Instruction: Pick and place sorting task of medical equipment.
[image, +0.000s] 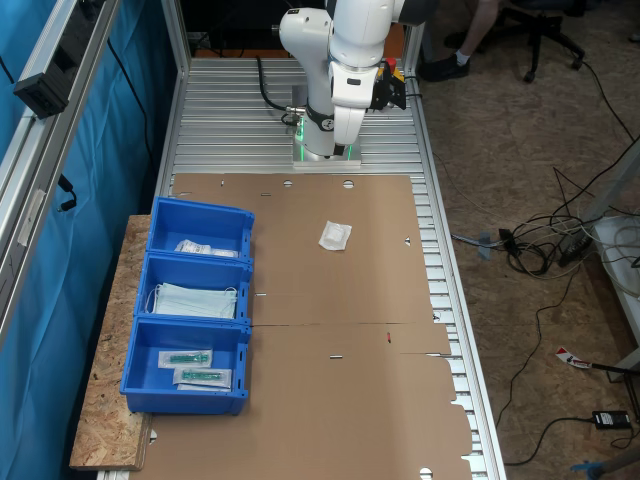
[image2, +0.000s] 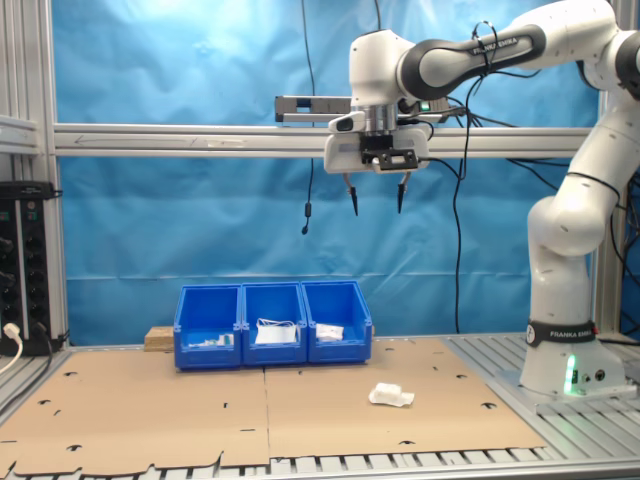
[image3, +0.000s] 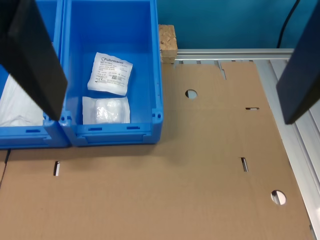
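While the gripper (image2: 377, 200) hangs high, jaws spread and empty, the white packet (image: 335, 235) lies on the cardboard sheet (image: 330, 400) toward its robot-base edge, well apart from the blue bins (image: 195, 300).

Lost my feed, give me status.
Gripper high up, jaws open, empty. White packet lying loose on the cardboard. Nothing near it.

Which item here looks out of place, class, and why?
The white packet lies alone on the cardboard, while similar packets sit sorted in an end bin. The gripper hangs open and empty, high above.
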